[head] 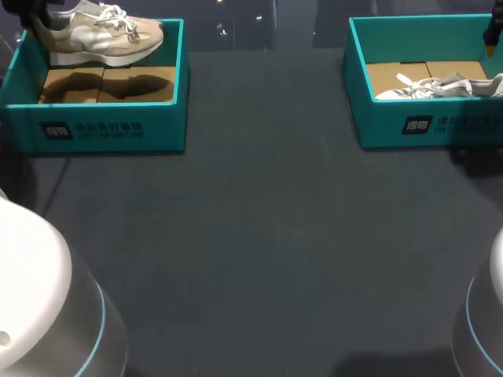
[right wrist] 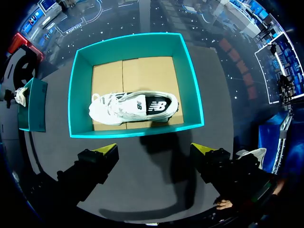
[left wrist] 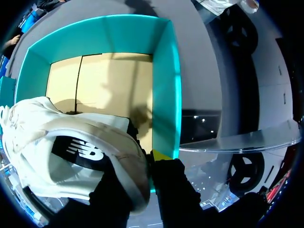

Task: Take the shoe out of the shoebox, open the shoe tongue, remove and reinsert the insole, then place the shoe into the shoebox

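A beige-and-white shoe (head: 102, 35) hangs above the left teal shoebox (head: 110, 129), held at its heel by my left gripper (head: 45, 20). In the left wrist view the left gripper (left wrist: 148, 164) is shut on the heel rim of that shoe (left wrist: 71, 142), over the left shoebox's (left wrist: 166, 85) cardboard floor. A second white shoe (head: 440, 86) lies inside the right teal shoebox (head: 416, 126). My right gripper (right wrist: 156, 149) stands open high above that box's (right wrist: 137, 132) near wall, with nothing between its fingers; the white shoe (right wrist: 135, 108) sits upright below. Only a dark tip of the right gripper (head: 493, 35) shows in the head view.
Both boxes stand at the far side of the dark table (head: 267, 236), one at each end. My arms' white bases (head: 47, 298) fill the near corners.
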Tool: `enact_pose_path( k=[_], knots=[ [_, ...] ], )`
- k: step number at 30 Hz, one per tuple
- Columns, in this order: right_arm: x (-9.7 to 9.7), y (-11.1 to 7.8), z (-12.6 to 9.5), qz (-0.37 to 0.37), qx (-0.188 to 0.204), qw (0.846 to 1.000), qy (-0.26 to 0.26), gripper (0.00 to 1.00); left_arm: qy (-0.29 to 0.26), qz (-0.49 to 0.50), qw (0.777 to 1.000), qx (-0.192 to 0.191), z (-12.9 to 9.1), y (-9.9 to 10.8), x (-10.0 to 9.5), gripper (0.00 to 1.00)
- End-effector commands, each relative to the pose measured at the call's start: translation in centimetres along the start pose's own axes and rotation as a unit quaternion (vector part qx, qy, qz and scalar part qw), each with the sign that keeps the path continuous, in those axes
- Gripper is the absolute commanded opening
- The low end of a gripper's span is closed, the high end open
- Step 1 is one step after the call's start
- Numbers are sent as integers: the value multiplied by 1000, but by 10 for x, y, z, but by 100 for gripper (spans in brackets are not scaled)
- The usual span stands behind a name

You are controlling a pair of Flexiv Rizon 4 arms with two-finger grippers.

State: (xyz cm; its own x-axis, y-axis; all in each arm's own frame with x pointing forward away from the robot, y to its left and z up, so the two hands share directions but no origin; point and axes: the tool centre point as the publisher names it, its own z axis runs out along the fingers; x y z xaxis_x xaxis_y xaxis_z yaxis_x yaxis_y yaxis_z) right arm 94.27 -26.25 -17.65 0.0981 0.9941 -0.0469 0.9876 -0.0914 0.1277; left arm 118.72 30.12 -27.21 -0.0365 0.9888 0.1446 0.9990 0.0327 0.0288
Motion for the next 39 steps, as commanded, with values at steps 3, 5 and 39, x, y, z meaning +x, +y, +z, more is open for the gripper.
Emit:
enact_pose_path(
  k=[3,5,39],
  knots=[
    [0,-1,0,1,-1,1000,-1,100,12,-7,1000,-14,-35,-16,5,0],
    [0,-1,0,1,-1,1000,-1,100,16,-11,1000,-21,-45,-19,7,0],
    [0,-1,0,1,-1,1000,-1,100,38,37,991,-124,-188,-211,-69,0]
  ],
)
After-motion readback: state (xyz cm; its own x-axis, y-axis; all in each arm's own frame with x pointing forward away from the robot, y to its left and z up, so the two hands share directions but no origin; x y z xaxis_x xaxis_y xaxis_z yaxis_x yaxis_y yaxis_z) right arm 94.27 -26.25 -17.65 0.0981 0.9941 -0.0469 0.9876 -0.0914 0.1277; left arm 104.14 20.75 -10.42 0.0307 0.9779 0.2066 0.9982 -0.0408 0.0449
